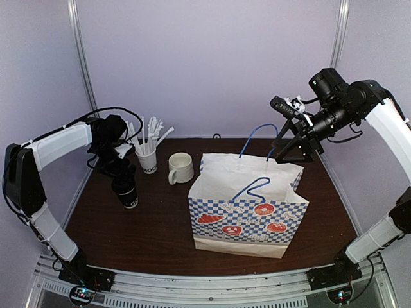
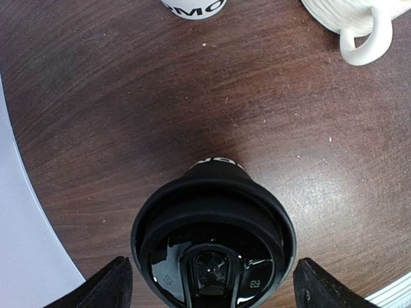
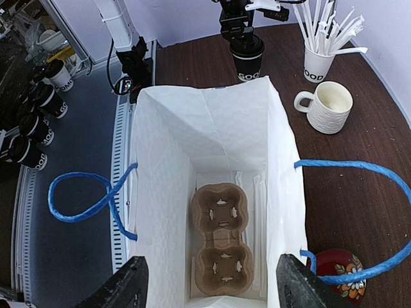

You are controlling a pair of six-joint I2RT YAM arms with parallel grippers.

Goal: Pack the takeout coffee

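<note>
My left arm bends down, the left pincer [image 2: 213, 290] pointing straight down over the takeout coffee [image 1: 129, 193], which stands on the worktop [image 1: 128, 239] left of the paper bag [image 1: 247, 218], jaws wide on both sides of it. My right arm is raised; the right pincer [image 3: 215, 289] hangs open above the bag.
</note>
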